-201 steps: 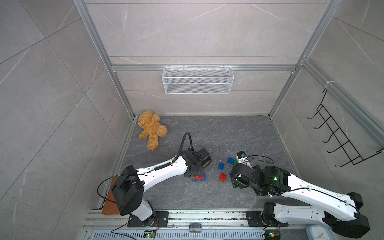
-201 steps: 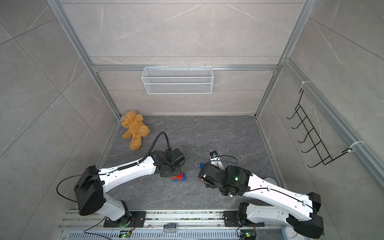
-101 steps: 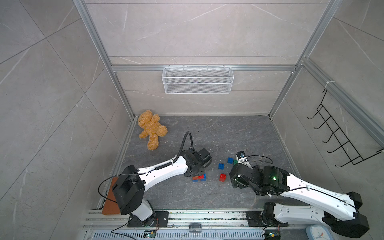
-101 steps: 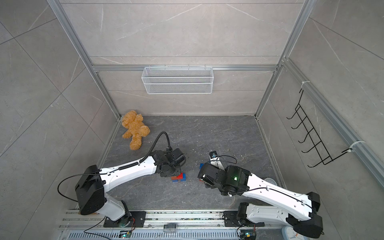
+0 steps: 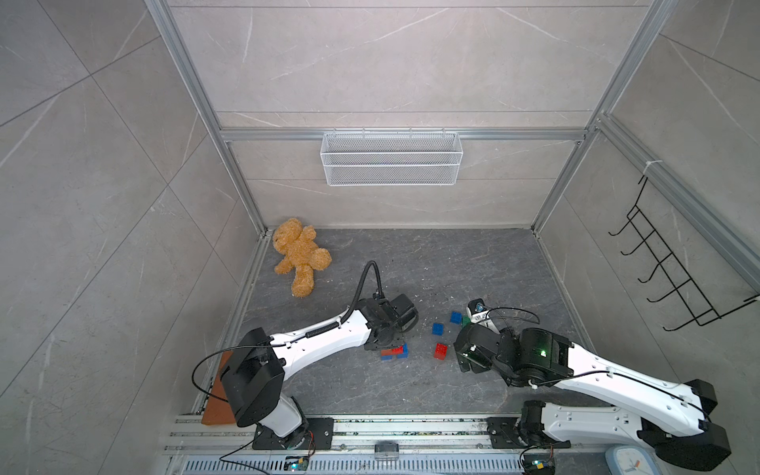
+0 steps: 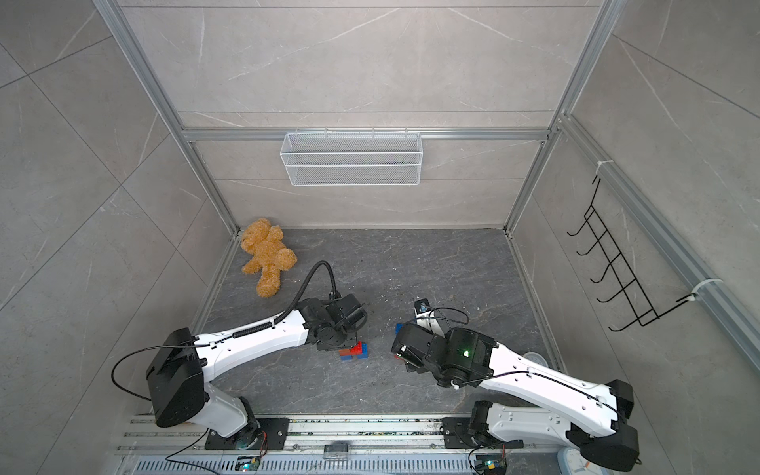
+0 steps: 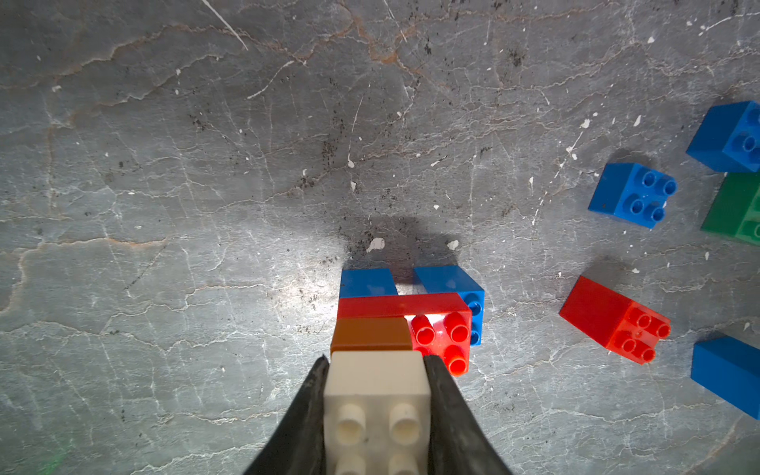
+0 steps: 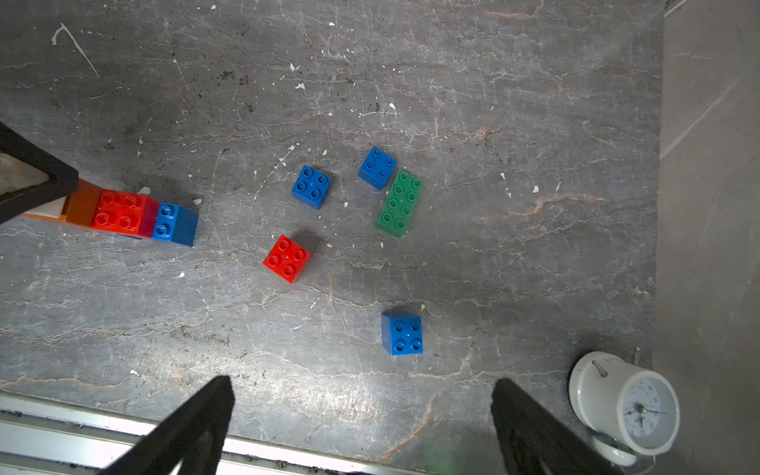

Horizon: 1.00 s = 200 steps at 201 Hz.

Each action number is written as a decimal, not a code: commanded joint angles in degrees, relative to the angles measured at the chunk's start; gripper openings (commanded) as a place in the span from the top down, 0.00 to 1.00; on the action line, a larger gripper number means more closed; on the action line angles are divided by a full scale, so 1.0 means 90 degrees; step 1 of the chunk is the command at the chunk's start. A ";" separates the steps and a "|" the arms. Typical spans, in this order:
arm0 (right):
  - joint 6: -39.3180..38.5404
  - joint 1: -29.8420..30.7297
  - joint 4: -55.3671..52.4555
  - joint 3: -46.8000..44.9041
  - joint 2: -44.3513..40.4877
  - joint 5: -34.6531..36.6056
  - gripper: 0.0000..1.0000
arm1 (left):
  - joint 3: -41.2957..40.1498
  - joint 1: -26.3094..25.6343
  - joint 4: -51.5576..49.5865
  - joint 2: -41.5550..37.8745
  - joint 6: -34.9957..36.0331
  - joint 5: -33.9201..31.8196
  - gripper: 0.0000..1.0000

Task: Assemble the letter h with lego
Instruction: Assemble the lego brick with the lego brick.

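My left gripper (image 7: pixel 376 370) is shut on a white brick (image 7: pixel 376 395), its fingers pressed against two opposite sides. The white brick sits on a brown brick (image 7: pixel 370 333), which rests on a long red brick (image 7: pixel 411 306) spanning two blue bricks (image 7: pixel 364 283). In both top views this stack (image 5: pixel 395 353) (image 6: pixel 354 351) stands on the floor under the left wrist. My right gripper (image 8: pixel 362 395) (image 5: pixel 464 357) hovers open and empty to its right. Loose lego lies between them: a red brick (image 8: pixel 286 258), blue bricks (image 8: pixel 311 186) (image 8: pixel 377 166) (image 8: pixel 402 333) and a long green one (image 8: pixel 399 203).
A tan teddy bear (image 5: pixel 300 255) lies in the far left corner. A white wire basket (image 5: pixel 390 158) hangs on the back wall and a black hook rack (image 5: pixel 666 271) on the right wall. A small white clock (image 8: pixel 625 407) stands by the right wall near the front rail.
The right gripper has stayed still near the loose bricks. The left gripper stays shut on the white brick at the stack.
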 commanded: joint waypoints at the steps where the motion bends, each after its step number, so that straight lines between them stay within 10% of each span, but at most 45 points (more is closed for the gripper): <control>1: 0.0062 0.0000 -0.0146 -0.0074 0.0043 0.0120 0.00 | -0.0171 0.0008 -0.0153 -0.0003 0.0058 0.0136 1.00; 200: 0.0069 0.0006 -0.0147 -0.0074 0.0093 0.0102 0.00 | -0.0708 -0.0040 0.0248 0.0239 -0.0060 0.0267 1.00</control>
